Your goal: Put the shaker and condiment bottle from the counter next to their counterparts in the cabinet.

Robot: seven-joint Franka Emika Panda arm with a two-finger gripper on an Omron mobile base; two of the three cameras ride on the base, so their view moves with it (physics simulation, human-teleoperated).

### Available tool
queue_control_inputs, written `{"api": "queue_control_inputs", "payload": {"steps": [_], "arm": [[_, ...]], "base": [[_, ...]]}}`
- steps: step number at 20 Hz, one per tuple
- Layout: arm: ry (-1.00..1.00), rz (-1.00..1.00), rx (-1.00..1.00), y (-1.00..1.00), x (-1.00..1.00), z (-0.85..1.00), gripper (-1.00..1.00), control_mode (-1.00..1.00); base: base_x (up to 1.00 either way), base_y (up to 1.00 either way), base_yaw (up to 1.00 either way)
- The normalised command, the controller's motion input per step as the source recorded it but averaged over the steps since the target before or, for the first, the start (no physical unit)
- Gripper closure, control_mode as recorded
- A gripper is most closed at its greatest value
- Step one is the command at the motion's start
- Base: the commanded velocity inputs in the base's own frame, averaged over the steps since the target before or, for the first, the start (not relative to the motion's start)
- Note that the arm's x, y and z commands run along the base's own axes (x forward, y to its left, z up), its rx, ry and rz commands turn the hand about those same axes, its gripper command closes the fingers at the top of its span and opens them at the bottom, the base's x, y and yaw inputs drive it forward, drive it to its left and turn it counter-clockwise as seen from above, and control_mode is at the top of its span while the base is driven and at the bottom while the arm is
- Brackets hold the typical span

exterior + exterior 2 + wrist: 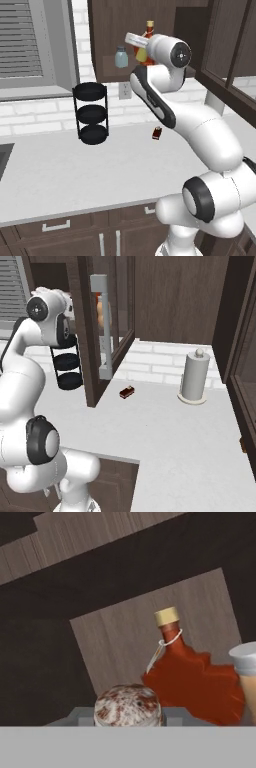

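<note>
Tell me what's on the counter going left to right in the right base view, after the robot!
Black three-tier rack → small dark red-and-black object → paper towel roll on its holder.

White glossy arm (200, 130), rounded tube-like segments, smooth casings. Dark grey-black bands at joints: curved black strip along the forearm segment (152, 100), black ring around the big lower joint (200, 197). Round dark end cap with small lighter centre on the upper joint housing (179, 54), matching dark disc in right base view (36, 307). Second black-ringed joint low on the body (42, 440). Bulbous white base section (185, 230) below, narrowing toward the mount. No cables, screws or markings legible. Surfaces plain, slight shading, rendered look.
</note>
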Motion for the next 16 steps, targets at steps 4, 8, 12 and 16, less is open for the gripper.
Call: {"api": "queue_control_inputs", "payload": {"steps": [4, 8, 12, 16], "arm": [[0.06, 0.00, -0.03, 0.00, 0.22, -0.07, 1.00, -1.00], [0.02, 0.00, -0.05, 0.00, 0.23, -0.22, 1.00, -1.00], [0.00, 0.00, -0.05, 0.00, 0.15, -0.24, 1.00, -1.00], [0.00, 0.00, -0.04, 0.00, 0.13, -0.19, 1.00, -1.00]], "base": [[0.00, 0.00, 0.00], [0.00, 0.00, 0.00], [0.00, 0.00, 0.00], [0.00, 0.00, 0.00]]}}
